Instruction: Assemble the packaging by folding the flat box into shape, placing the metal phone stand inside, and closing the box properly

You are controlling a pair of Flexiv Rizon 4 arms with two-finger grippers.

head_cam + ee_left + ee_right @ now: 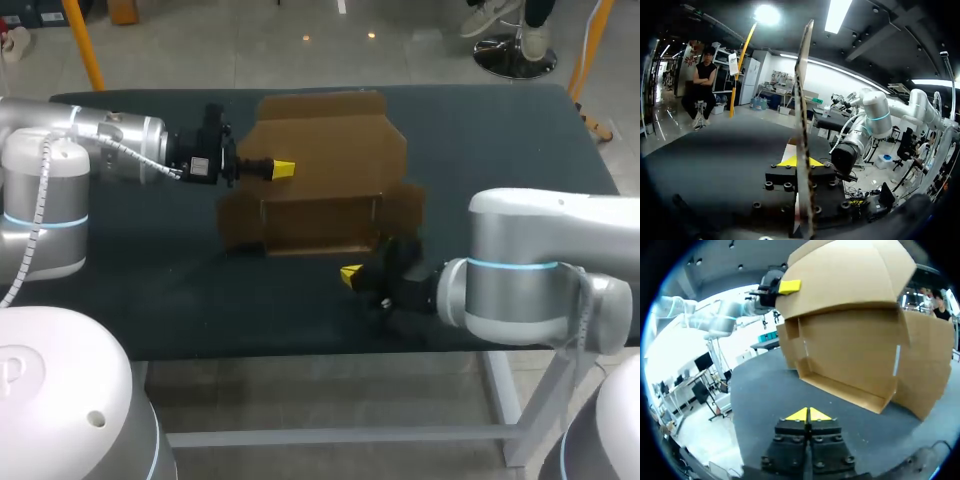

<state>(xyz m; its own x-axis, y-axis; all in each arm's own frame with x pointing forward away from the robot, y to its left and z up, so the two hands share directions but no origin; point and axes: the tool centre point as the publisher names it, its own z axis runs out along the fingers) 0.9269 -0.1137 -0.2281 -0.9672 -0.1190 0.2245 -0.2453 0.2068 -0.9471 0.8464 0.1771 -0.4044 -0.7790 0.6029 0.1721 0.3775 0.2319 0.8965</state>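
Note:
A brown cardboard box lies partly folded in the middle of the dark table, its back panel and side flaps raised. My left gripper is shut on the left edge of the raised panel. In the left wrist view that panel stands edge-on between the yellow tips of the left gripper. My right gripper is shut on nothing and sits low on the table, just in front of the box's front wall. The right wrist view shows the right gripper facing the open box. No phone stand is in view.
The dark table has bare surface to the left of and in front of the box. My right arm's elbow hangs over the table's front right edge.

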